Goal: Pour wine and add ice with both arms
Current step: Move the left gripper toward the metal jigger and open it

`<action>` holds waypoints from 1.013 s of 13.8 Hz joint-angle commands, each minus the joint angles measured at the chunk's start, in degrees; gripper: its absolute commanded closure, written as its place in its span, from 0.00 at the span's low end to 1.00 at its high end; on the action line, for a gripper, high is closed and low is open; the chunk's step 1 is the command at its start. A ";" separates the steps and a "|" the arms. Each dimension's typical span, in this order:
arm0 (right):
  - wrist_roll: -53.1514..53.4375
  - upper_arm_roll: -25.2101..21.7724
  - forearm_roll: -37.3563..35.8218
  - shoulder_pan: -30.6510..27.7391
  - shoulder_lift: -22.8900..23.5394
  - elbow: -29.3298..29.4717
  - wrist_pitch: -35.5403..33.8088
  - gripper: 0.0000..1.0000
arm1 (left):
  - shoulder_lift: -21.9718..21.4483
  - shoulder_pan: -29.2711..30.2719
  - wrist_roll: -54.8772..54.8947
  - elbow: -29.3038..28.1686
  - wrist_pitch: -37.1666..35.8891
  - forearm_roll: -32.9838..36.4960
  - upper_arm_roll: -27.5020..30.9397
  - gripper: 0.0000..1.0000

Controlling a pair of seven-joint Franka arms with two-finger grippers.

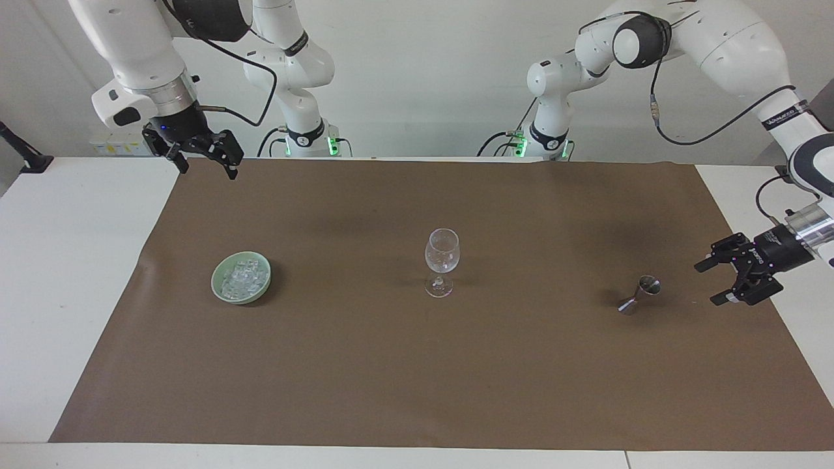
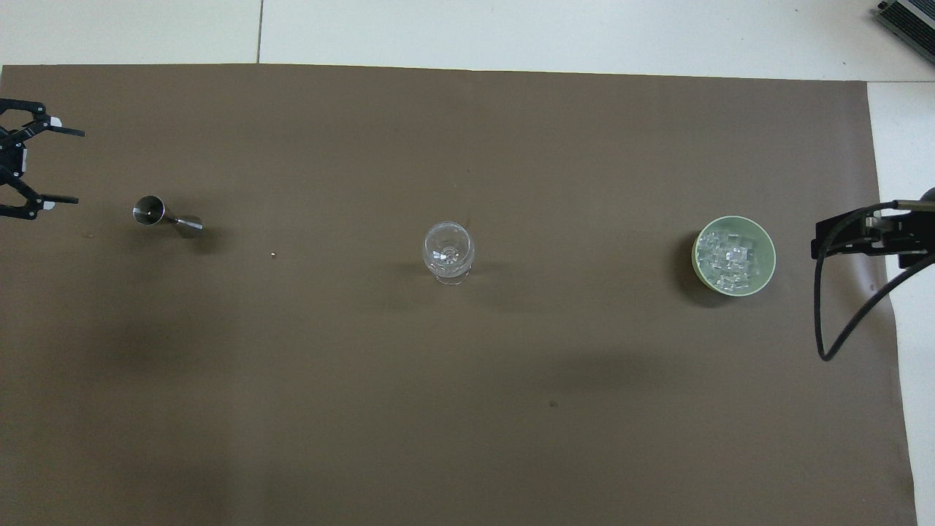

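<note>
On a brown mat (image 1: 417,365) covering the table, we see both arms spread to either end. The left gripper (image 1: 724,281) hangs low with its fingers spread wide and empty, over the mat's edge at the left arm's end, just beside a small metal measuring cup (image 1: 639,294). The right gripper (image 1: 207,158) waits, also splayed and holding nothing, over the mat's edge at the right arm's end, well apart from the green bowl (image 1: 221,294) below it.

We judge the main risk to lie with the left gripper's next reach: the measuring cup is narrow-waisted and upright, so a pinch off its middle could knock it over or spill what it holds. The stemmed glass (image 1: 442,260), upright at the mat's centre, is top-heavy; a careless sweep across could topple it.

The measuring cup's long axis is upright, its open mouth turned straight up. The ice (image 1: 244,279) is heaped in the bowl, toward the right arm's end, the cubes jumbled with no common direction; slippery, they could squirt from the fingers.
</note>
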 commanded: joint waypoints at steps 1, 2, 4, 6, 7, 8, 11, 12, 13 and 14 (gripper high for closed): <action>-1.62 0.03 1.42 -0.32 -1.15 -1.18 -0.10 0.00 | -1.14 1.47 -6.32 -5.39 4.43 -5.42 -0.37 0.00; -1.62 0.03 1.42 -0.32 -1.15 -1.10 -0.10 0.00 | -1.05 1.65 -7.30 -6.80 4.71 -7.79 -0.37 0.00; -1.62 0.03 1.42 -0.32 -1.15 -1.18 -0.10 0.00 | -1.22 1.74 -10.72 -9.79 6.63 -11.14 -0.37 0.00; -1.62 0.03 1.42 -0.32 -1.15 -1.09 -0.10 0.00 | -1.92 1.39 -15.30 -13.74 11.02 -12.73 -0.37 0.00; -1.62 0.03 1.42 -0.32 -1.15 -1.18 -0.10 0.00 | -2.62 1.39 -15.57 -15.67 12.17 -14.39 -0.37 0.00; -1.62 0.03 1.42 -0.32 -1.15 -1.10 -0.10 0.00 | -3.41 1.47 -15.49 -17.95 13.57 -15.97 -0.37 0.00; -1.62 0.03 1.42 -0.32 -1.15 -1.09 -0.10 0.00 | -5.53 1.56 -15.22 -24.37 17.00 -19.31 -0.37 0.00; -1.62 0.03 1.42 -0.32 -1.15 -1.09 -0.10 0.00 | -6.14 1.65 -15.14 -26.13 17.89 -20.37 -0.37 0.00; -1.62 0.03 1.42 -0.32 -1.15 -1.09 -0.10 0.00 | -6.41 2.00 -14.96 -27.02 18.07 -20.90 -0.37 0.00; -1.62 0.03 1.42 -0.32 -1.15 -1.09 -0.10 0.00 | -6.67 2.00 -14.87 -27.29 18.07 -21.00 -0.37 0.00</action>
